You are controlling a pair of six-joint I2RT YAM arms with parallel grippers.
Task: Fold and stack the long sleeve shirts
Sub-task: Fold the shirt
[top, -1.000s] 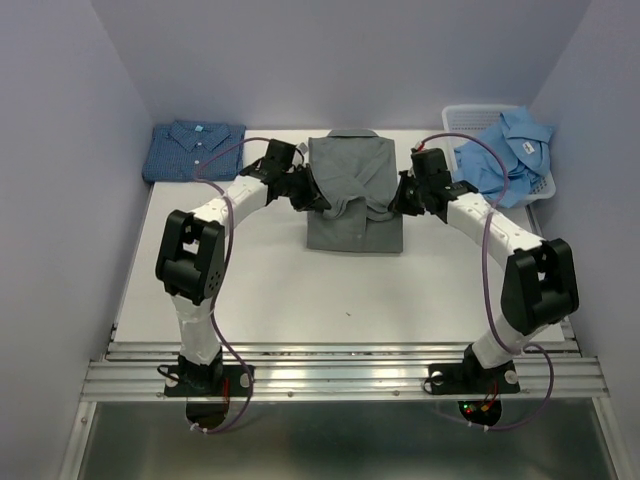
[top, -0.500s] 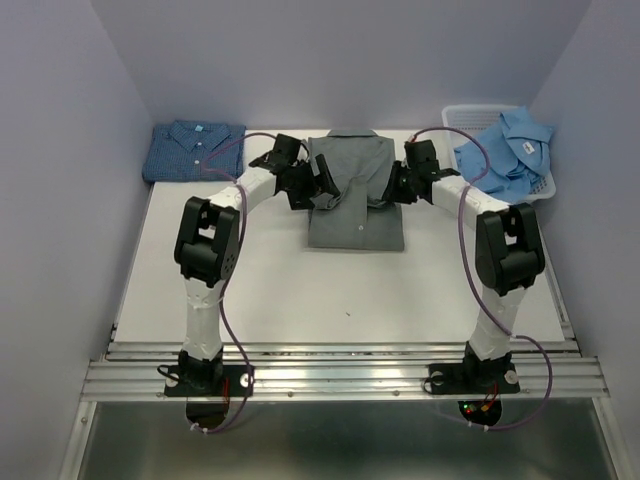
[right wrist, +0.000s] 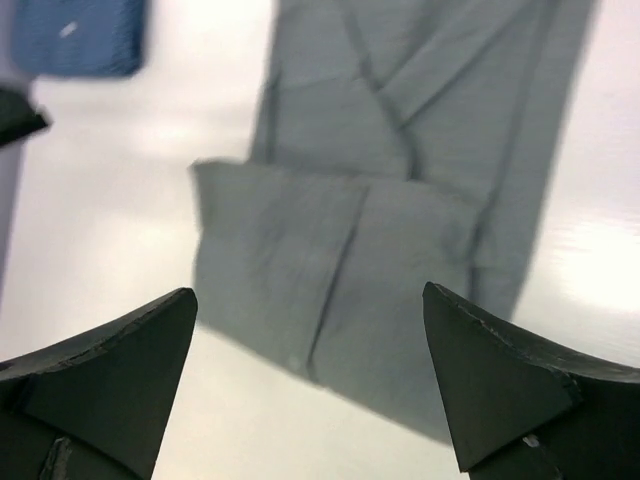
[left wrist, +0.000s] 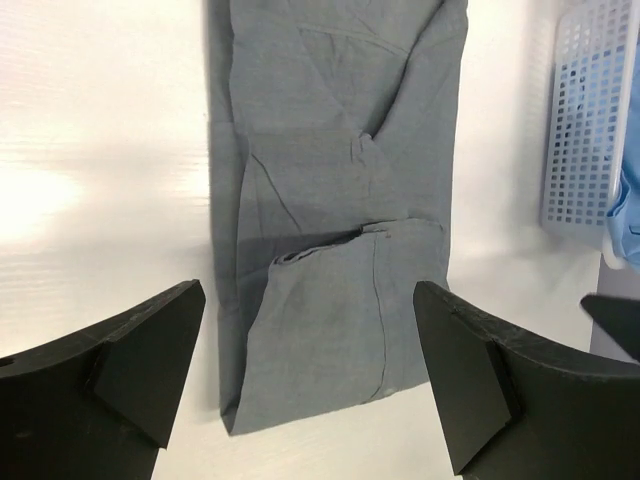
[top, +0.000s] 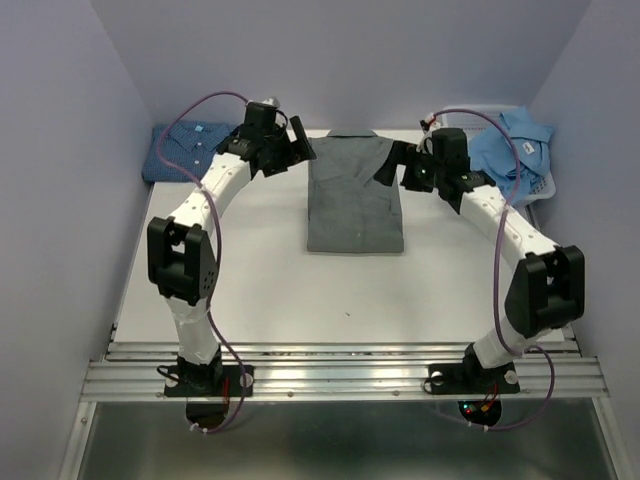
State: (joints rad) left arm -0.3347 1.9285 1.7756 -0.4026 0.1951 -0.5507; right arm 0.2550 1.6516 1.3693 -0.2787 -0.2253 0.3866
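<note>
The grey long sleeve shirt (top: 355,200) lies folded into a narrow rectangle at the middle of the white table, collar toward the far wall. My left gripper (top: 299,145) hovers open just off its far left corner, and my right gripper (top: 394,166) hovers open off its far right edge. Both wrist views look down on the grey shirt (left wrist: 340,200) (right wrist: 400,190) between wide-apart, empty fingers (left wrist: 150,350) (right wrist: 490,370). A dark blue folded shirt (top: 180,152) lies at the far left. The light blue shirt (top: 510,150) is heaped in the basket.
The white mesh basket (top: 470,115) stands at the far right corner, also visible in the left wrist view (left wrist: 585,110). The table (top: 250,280) ends at a metal rail near the arm bases. Lilac walls close in on three sides.
Both grippers have opened, let go of the grey shirt's folded sides, and pulled up and outward toward the far end. The grey shirt now lies flat.
</note>
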